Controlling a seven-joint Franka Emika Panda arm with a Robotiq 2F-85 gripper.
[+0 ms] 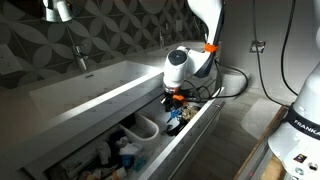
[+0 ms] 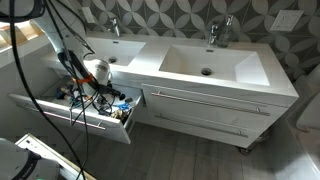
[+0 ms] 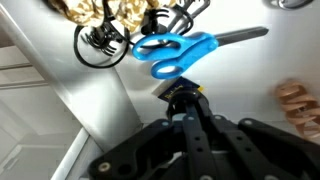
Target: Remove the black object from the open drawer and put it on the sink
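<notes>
In the wrist view my gripper (image 3: 182, 97) is shut, and a small dark lump, the black object (image 3: 181, 91), is pinched at its fingertips just over a blue, white and yellow label. Both exterior views show the gripper (image 1: 175, 98) (image 2: 100, 88) down inside the open drawer (image 1: 197, 125) (image 2: 70, 113) at one end, under the edge of the long white sink (image 1: 90, 85) (image 2: 215, 62). From those views the black object is too small to pick out.
Blue-handled scissors (image 3: 175, 52) and black hair ties and clips lie in the drawer just beyond the fingertips. A white divider (image 1: 147, 127) and blue and white clutter fill the drawer. Chrome taps (image 1: 80, 55) (image 2: 215, 30) stand behind the basins. Robot cables (image 2: 75, 75) hang across the drawer.
</notes>
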